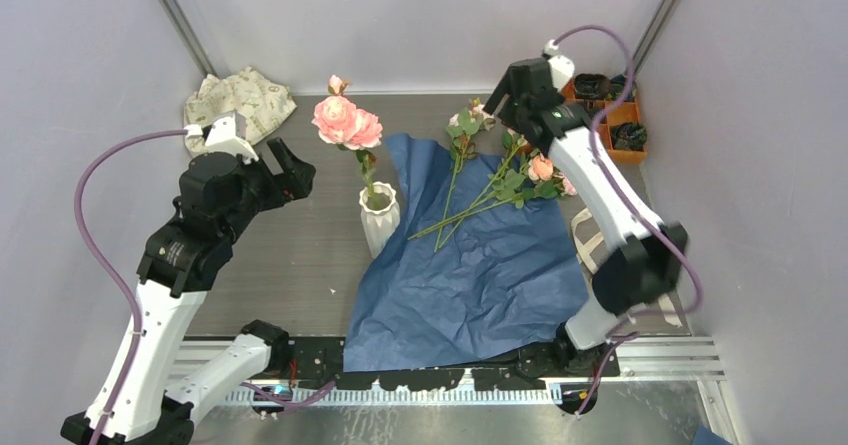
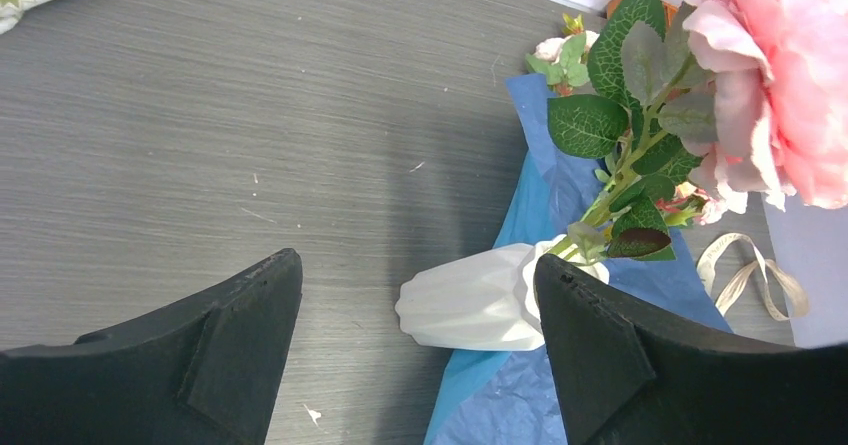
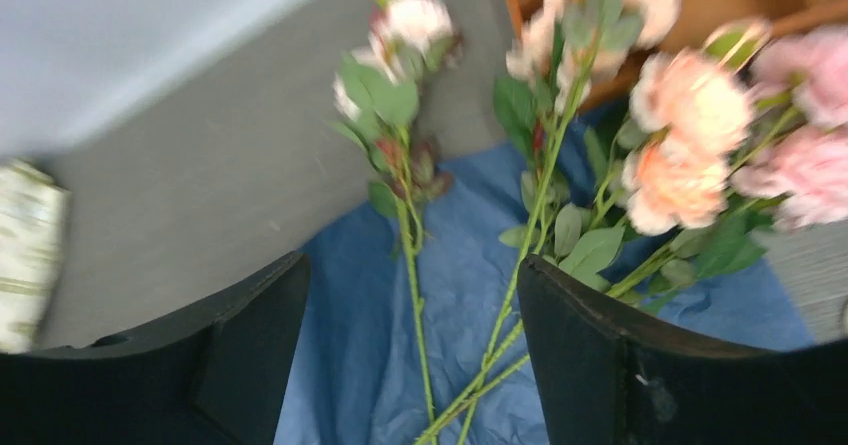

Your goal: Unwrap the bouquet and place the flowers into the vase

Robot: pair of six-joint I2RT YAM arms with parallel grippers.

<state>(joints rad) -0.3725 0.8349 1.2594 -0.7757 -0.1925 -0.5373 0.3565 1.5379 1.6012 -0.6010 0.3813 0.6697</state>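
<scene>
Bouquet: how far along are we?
Done: blue paper lies open; one pink rose stem stands in the vase. In hand: nothing; both tools open, right tool over the loose stems, left tool near the vase. Remaining: those stems, lying on the paper, go into the vase.

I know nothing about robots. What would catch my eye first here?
The big pink roses stand in a white vase mid-table, just left of a spread blue paper. More flowers lie loose on the paper's far part. The left end effector is open, facing the vase, and the right end effector is open above the loose flowers.
</scene>
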